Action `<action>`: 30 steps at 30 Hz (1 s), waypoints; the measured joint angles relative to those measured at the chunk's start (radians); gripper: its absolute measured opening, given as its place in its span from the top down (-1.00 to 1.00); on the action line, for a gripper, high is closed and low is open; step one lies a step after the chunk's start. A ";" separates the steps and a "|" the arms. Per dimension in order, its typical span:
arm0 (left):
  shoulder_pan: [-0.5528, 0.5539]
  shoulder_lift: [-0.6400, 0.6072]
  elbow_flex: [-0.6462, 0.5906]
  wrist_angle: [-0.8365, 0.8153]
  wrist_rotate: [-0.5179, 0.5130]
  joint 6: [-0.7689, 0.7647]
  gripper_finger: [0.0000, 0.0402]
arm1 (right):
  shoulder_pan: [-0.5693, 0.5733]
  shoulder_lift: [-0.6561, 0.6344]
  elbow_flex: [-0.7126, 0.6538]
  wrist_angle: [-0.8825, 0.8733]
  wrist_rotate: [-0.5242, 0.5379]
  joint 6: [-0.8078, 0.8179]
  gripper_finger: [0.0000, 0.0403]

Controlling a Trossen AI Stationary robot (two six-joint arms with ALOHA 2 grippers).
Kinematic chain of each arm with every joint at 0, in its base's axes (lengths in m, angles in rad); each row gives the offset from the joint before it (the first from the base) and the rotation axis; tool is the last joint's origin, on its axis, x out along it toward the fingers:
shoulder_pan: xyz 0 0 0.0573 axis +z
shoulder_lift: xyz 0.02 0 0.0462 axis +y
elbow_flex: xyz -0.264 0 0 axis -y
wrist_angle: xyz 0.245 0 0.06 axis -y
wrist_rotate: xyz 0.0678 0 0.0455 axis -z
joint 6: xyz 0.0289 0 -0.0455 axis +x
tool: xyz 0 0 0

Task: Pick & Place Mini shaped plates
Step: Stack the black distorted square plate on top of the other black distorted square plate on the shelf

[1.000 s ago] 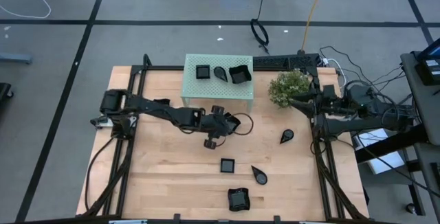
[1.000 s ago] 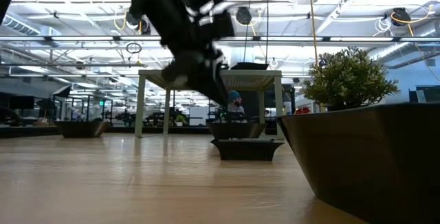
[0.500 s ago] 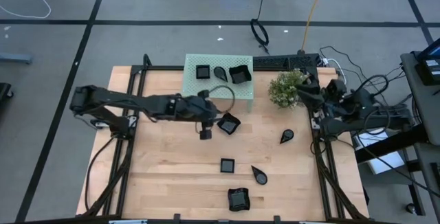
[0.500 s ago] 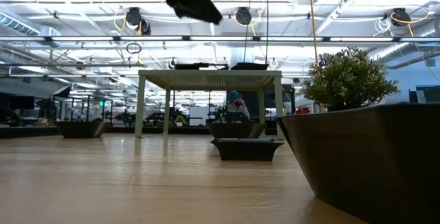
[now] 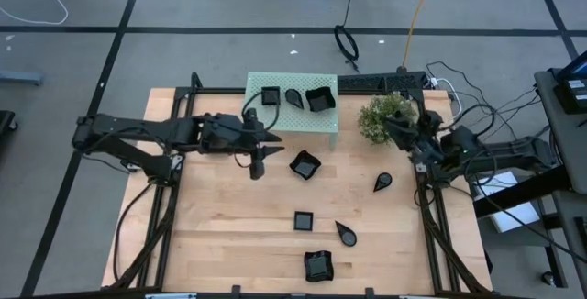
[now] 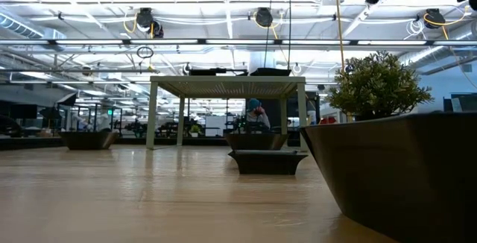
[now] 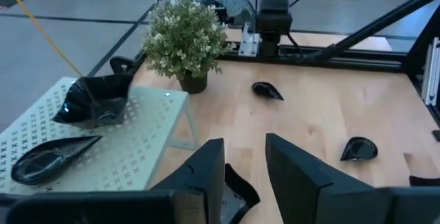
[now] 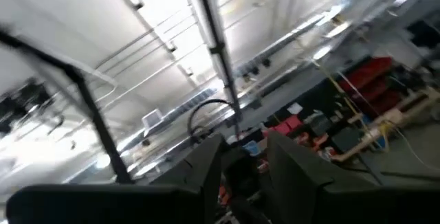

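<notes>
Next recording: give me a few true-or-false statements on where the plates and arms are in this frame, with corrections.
1. Three black plates sit on the mint-green stand. True.
2. The left gripper holds a plate. False: its jaws are open and empty; the curved-rim square plate lies on the table beside it.
3. Two teardrop plates, and, lie on the table. True.
4. The right gripper reaches over the table's middle. False: the right arm is drawn back at the table's right edge, by the plant.
</notes>
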 joint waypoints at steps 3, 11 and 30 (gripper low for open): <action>0.000 -0.015 0.000 -0.013 0.000 0.001 0.44 | 0.000 0.049 0.000 0.003 0.075 0.064 0.48; 0.000 -0.040 -0.001 -0.053 0.004 0.001 0.44 | -0.001 0.202 0.019 0.009 0.167 0.137 0.48; -0.022 -0.068 0.000 -0.023 0.011 -0.135 0.44 | -0.002 0.544 0.295 -0.135 0.061 0.077 0.48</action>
